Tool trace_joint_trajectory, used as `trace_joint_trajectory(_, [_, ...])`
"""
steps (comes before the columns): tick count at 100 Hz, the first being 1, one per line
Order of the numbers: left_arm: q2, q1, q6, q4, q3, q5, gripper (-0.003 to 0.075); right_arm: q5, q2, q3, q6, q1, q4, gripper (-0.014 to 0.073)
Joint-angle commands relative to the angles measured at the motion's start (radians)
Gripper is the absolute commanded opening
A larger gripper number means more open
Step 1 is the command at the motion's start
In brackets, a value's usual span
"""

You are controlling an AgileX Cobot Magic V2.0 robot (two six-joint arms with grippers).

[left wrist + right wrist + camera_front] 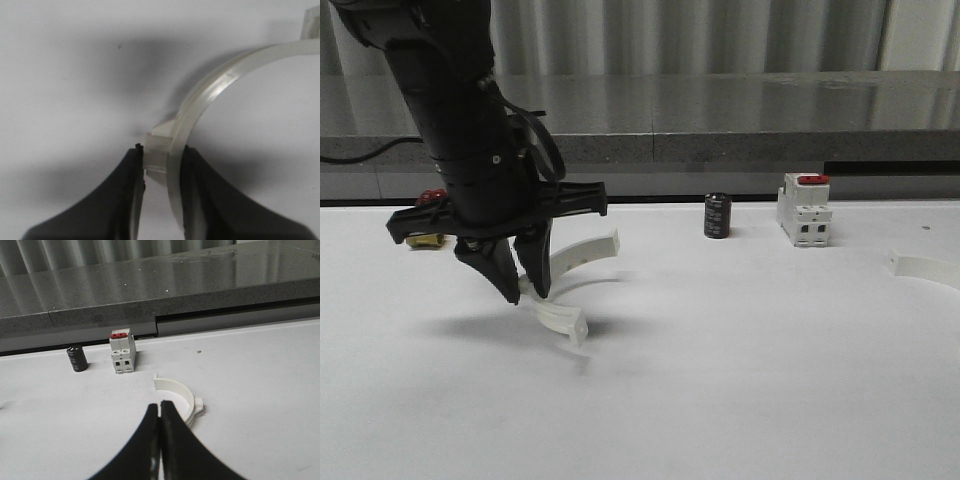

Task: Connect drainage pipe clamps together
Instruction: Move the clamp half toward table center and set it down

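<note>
A white half-ring drainage pipe clamp [582, 252] sits at the table's left, and my left gripper [526, 288] is shut on it at its outer tab. In the left wrist view the black fingertips [136, 159] press the tab and band of this clamp [220, 85] from both sides. Whether it rests on the table or hangs just above it, I cannot tell. The second clamp [926, 268] lies at the far right edge. In the right wrist view that clamp [176, 392] lies just beyond my right gripper [161, 407], which is shut with nothing in it.
A white breaker with a red switch [804, 209] [122, 351] and a small black cylinder [717, 216] [77, 359] stand at the back of the white table. A red and yellow object [426, 238] lies behind the left arm. A grey ledge [740, 120] runs along the back.
</note>
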Motion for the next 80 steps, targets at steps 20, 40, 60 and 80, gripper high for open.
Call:
trace_joint_trajectory(20, [-0.026, -0.015, -0.037, -0.011, -0.030, -0.037, 0.0117, -0.079, -0.020, -0.015, -0.002, -0.007, -0.014, -0.0068])
trace_joint_trajectory(40, [-0.018, -0.015, -0.037, -0.019, -0.030, -0.037, 0.0117, -0.079, -0.020, -0.015, -0.002, -0.007, -0.014, -0.0068])
trace_joint_trajectory(60, [0.007, -0.015, -0.037, -0.020, -0.030, -0.009, 0.0117, -0.079, -0.020, -0.015, -0.002, -0.007, -0.014, -0.0068])
trace_joint_trajectory(80, [0.007, -0.015, -0.023, -0.020, -0.030, -0.008, 0.0260, -0.079, -0.020, -0.015, -0.002, -0.007, -0.014, -0.0068])
